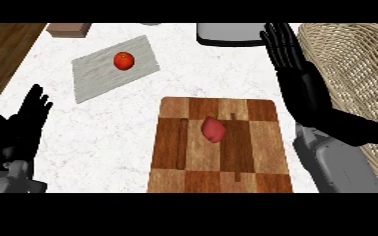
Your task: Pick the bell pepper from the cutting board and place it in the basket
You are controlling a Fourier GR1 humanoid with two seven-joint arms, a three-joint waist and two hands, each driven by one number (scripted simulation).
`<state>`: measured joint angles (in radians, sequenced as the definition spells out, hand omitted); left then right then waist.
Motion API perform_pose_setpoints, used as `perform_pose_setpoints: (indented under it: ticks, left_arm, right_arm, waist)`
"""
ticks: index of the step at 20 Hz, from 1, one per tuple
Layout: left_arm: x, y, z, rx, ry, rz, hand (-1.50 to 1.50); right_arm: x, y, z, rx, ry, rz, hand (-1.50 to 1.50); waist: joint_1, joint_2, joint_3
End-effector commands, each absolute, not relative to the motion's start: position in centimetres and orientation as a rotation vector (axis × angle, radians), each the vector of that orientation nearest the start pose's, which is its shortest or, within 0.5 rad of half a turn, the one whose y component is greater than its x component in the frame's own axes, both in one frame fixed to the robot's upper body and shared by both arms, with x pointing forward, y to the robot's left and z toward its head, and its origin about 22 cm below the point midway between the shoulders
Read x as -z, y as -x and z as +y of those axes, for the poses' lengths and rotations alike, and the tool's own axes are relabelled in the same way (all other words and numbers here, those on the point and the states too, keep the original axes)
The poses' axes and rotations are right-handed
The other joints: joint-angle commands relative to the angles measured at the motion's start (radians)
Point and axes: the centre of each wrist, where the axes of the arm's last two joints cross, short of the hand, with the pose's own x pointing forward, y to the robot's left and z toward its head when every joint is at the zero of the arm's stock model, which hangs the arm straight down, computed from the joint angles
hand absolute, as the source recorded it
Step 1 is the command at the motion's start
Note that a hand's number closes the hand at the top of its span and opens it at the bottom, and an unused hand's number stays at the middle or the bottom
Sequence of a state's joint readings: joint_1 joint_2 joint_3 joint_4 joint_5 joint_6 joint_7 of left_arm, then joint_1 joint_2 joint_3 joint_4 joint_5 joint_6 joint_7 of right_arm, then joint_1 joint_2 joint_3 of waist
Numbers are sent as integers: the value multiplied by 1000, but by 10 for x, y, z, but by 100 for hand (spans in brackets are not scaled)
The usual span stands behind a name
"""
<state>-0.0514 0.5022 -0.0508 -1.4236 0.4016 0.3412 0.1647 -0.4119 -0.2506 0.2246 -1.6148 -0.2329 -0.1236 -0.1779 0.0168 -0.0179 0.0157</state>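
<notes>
The bell pepper [213, 129] lies on the cutting board [258, 170] — untouched. My right hand [291, 62] hangs above the worktop [111, 125], fingers straight and apart, just beside the basket [351, 65]. My left hand [28, 117] rests at the left edge, fingers up, relaxed.

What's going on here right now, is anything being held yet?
Nothing is held yet. The pepper lies untouched on the cutting board. The right robot hand is open, fingers straight, raised between the board and the basket at the right. The left robot hand rests open at the left edge. A tomato sits on a grey mat farther back.
</notes>
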Motion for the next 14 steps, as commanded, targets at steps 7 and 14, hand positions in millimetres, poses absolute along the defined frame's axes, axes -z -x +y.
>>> perform_pose_setpoints:
  ticks: [7,14]
  left_arm:
    - [-43,-279,315,46,-219,-1400,0]
    - [-42,-287,307,106,-176,-1397,0]
  right_arm:
    - [-134,-334,-212,-896,262,-1978,150]
    - [-80,-303,-47,-852,408,-2071,-150]
  waist:
    - [-6,25,-32]
    - [16,19,-19]
